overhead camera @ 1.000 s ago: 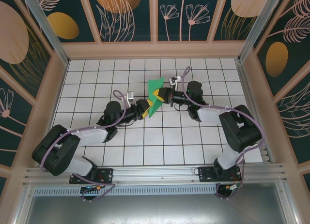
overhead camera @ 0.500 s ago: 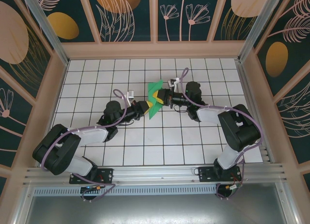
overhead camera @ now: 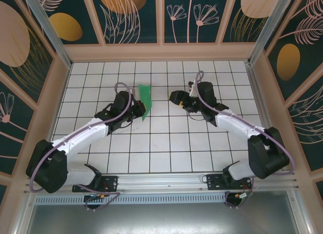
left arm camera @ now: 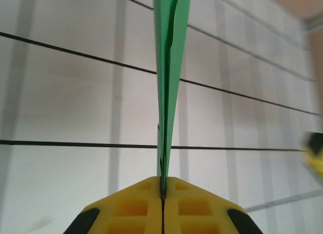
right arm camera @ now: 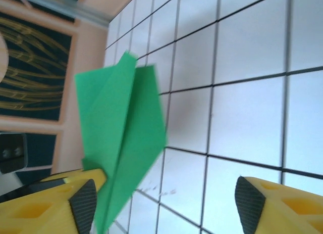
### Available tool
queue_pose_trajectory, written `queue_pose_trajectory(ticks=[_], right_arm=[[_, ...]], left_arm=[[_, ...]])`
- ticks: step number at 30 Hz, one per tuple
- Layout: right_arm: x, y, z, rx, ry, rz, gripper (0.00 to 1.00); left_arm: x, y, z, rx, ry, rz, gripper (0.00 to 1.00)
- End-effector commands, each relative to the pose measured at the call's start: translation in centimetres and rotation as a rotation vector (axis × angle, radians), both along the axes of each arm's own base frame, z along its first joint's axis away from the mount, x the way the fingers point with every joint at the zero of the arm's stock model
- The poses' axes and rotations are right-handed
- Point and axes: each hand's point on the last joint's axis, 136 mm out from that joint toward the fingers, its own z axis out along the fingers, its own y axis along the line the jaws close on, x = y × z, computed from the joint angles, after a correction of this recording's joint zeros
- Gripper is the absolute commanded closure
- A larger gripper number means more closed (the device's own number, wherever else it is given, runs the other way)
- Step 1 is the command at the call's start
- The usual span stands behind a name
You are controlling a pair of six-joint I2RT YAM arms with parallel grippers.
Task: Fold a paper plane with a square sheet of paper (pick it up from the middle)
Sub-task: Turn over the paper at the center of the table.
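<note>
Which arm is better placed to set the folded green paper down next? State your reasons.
Left. The left gripper is shut on the folded green paper, so it can place it directly. The right gripper is open and apart from it.

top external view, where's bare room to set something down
Bare: table centre front, bordered by left arm, right arm and near rail; also far row by back wall. Crowded: between left gripper, holding paper plane, and right gripper.

No writing can be read
The wall panels (overhead camera: pixel 126 16) carry only painted leaves and flowers; the table (overhead camera: pixel 166 143) shows plain black grid lines.
</note>
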Motion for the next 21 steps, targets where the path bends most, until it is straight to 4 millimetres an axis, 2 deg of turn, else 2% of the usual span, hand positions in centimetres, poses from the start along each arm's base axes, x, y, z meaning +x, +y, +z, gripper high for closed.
queue_pose_trajectory(ticks=[1,3,7,10,13,15,18,20,21], right_arm=[[0.0,-3.2,-2.5,-0.143,-0.007,-0.122,0.21],[0.1,-3.8,-2.8,-0.151,-0.007,-0.158,0.19],[0.4,-4.8,-3.5,-0.174,0.014,-0.226,0.19],[0.7,-5.8,-3.7,-0.179,0.022,-0.296,0.19],[0.9,-6.5,-3.7,-0.172,0.027,-0.356,0.19],[1.0,-6.6,-3.7,-0.170,0.034,-0.372,0.19],[1.1,-6.7,-3.8,-0.163,0.046,-0.389,0.20],[1.0,-6.5,-4.0,-0.160,0.058,-0.394,0.20],[1.1,-6.3,-4.0,-0.158,0.060,-0.389,0.20]], left_arm=[[-2.2,7.1,-2.3,0.464,0.108,0.098,0.90],[-2.2,8.5,-1.7,0.586,0.109,0.149,0.90],[-2.8,9.3,-3.3,0.749,0.152,0.169,0.89],[-2.6,7.6,-5.2,0.770,0.175,0.136,0.89],[-2.1,4.3,-7.2,0.686,0.188,0.059,0.83],[-1.5,1.6,-7.8,0.574,0.177,-0.006,0.71],[-0.7,-1.7,-7.1,0.433,0.130,-0.091,0.44],[-0.2,-2.9,-6.4,0.373,0.103,-0.127,0.32],[0.0,-3.5,-6.0,0.335,0.093,-0.151,0.29]])
